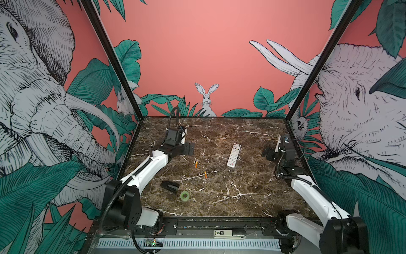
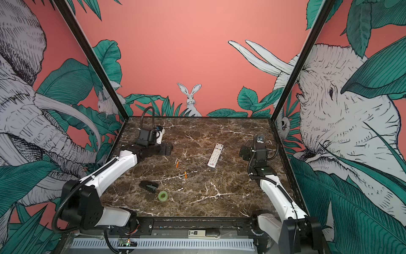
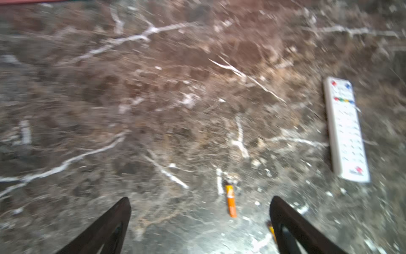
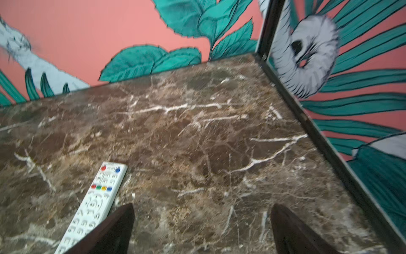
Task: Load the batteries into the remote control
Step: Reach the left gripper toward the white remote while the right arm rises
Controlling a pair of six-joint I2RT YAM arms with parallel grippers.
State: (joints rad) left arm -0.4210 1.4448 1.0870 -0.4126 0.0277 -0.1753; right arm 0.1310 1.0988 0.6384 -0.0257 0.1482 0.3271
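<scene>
**A:** How do the claws stand?

**B:** Both are released. The left gripper (image 3: pixel 200 198) has its jaws spread wide with nothing in them, above the far left part of the marble table (image 1: pixel 219 198). The right gripper (image 4: pixel 203 205) is just as wide and empty, by the right edge.

**A:** And outward from them?

**B:** The batteries (image 1: pixel 196 164) come first. In the left wrist view the farther battery (image 3: pixel 231 201) lies untouched on the marble beneath the gripper. The nearer battery (image 3: pixel 272 229) is half hidden behind a finger (image 3: pixel 285 220). In both top views the two lie flat around the table's middle, apart from each other, just near and right of the left gripper. The remote control (image 1: pixel 234 155) lies right of them, between the two grippers and closer to the right one, with its buttons up and its logo end toward the near side.

**A:** So where's the battery bay?

**B:** It isn't visible, and I'd judge it faces the table. Nothing looks loaded, so the job is at its start.

**A:** How do we do this step well?

**B:** Let the right gripper take the remote across its narrow sides, about mid-length, so it doesn't swing when turned over. The left should come straight down on the farther battery with its jaws across the cylinder's width — a round thing rolls if nudged sideways. Keep clear of the black stapler (image 1: pixel 170 186) and the green tape roll (image 1: pixel 184 195) at the near left — they're no part of this.
</scene>
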